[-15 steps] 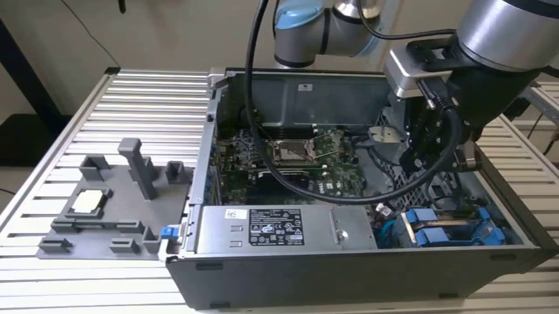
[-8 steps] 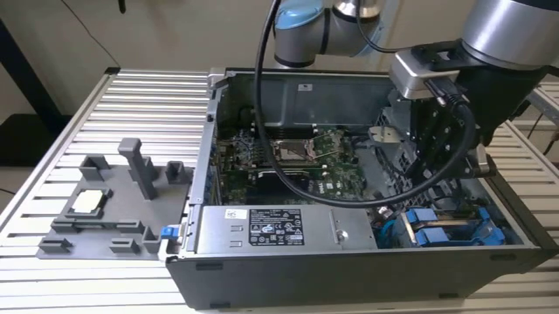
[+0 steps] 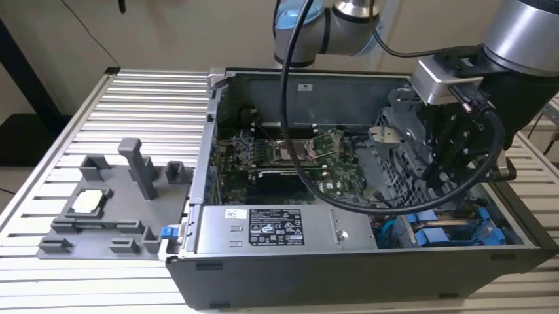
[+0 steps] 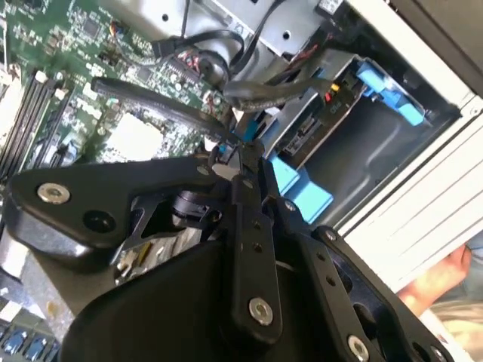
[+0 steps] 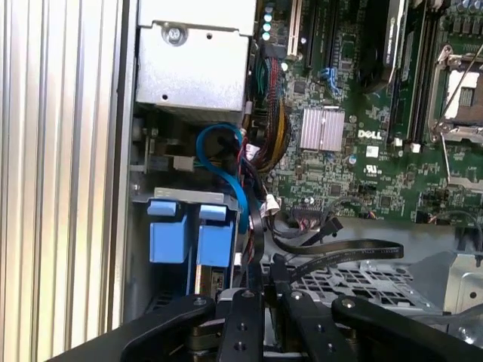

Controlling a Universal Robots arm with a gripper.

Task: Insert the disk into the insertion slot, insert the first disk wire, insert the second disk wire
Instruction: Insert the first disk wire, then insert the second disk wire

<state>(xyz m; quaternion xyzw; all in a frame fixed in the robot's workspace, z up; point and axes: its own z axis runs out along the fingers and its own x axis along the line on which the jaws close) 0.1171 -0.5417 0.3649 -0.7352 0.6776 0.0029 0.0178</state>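
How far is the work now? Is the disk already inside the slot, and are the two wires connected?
Done, it seems: the disk in its blue carrier sits inside the insertion slot. In hand: the gripper is deep in the case beside that slot, at a black flat wire. Left: neither wire can be seen plugged into the disk, so both wire steps look open.

Green motherboard (image 3: 288, 157); grey fixture tray (image 3: 114, 203); silver power supply (image 3: 279, 229).

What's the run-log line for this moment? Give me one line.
gripper: inside computer case, beside disk | disk: seated in insertion slot | black wire: by gripper, grasp unclear
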